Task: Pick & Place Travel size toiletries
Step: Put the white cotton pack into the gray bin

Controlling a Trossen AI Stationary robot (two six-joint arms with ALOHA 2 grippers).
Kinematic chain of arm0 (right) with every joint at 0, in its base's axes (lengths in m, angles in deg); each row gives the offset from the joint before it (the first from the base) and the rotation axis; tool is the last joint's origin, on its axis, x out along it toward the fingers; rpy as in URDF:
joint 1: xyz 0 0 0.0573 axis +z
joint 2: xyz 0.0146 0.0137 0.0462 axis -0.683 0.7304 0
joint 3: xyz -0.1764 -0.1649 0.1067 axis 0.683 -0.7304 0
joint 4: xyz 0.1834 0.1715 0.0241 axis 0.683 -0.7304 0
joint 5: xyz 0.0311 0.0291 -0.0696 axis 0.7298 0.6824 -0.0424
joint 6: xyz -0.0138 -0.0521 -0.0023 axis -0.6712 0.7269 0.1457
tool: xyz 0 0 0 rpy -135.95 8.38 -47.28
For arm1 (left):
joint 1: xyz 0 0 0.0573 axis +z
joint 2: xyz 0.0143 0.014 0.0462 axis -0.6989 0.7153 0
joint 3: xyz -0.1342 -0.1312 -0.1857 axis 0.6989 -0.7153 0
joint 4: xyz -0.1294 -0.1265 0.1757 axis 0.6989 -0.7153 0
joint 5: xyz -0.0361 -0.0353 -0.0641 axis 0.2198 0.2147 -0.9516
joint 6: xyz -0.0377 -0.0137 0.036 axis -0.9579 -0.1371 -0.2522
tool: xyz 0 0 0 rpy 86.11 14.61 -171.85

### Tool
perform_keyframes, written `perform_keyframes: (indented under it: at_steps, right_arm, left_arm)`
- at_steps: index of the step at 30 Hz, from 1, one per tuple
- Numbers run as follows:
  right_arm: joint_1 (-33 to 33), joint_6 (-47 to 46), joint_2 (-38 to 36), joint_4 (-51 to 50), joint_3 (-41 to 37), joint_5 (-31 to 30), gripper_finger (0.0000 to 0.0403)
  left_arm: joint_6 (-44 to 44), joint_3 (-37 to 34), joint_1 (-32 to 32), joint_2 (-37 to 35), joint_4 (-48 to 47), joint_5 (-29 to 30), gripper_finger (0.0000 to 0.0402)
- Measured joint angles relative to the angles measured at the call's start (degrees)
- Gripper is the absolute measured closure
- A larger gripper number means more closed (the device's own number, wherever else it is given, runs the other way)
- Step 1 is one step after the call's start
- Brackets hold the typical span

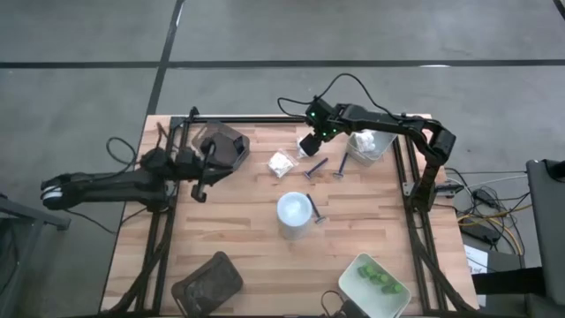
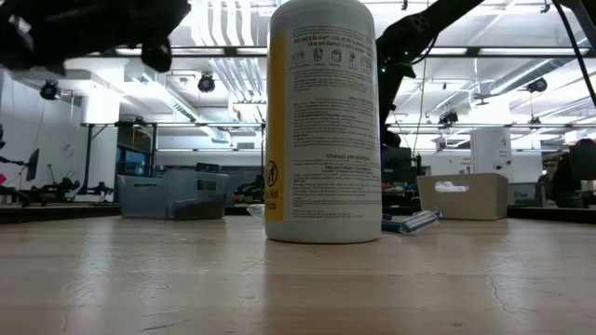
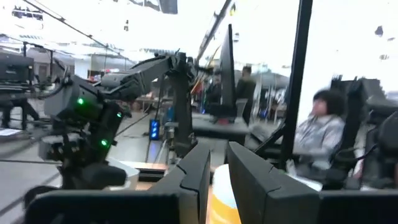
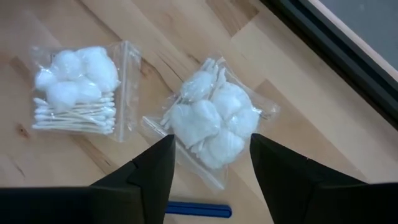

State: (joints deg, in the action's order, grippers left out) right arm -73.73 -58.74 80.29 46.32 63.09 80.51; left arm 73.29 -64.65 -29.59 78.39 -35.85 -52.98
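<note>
1. While the right gripper [image 4: 211,168] hangs with its fingers spread and empty over the far middle of the table [image 1: 238,256], two white packets [image 4: 214,121] lie below it — cotton balls and swabs in clear bags.
2. Razors [image 1: 316,166] lie just beside them; the yellow bottle [image 1: 294,212] stands upright mid-table.
3. At far left, the left gripper [image 3: 217,180] shows fingers nearly together, holding nothing.

Honestly nothing here is readable: the yellow and white bottle [image 2: 323,121] in the middle of the table has a back label packed with tiny print, little icons and a round symbol low down, but I can't make out a single word.
</note>
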Motion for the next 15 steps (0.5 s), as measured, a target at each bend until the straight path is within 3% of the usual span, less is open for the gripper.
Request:
perform_keyframes:
  at_steps: [7, 15]
  right_arm:
    - [-0.29, -0.74, 0.00, 1.74, -0.34, -0.21, 0.0171]
    - [-0.29, -0.94, 0.02, 2.85, -2.28, -0.20, 0.0146]
  left_arm:
    - [-6.24, -9.94, 0.00, -3.34, 10.42, 0.11, 0.0339]
    - [-0.99, -12.22, -0.07, -4.07, 9.47, 0.05, 0.0339]
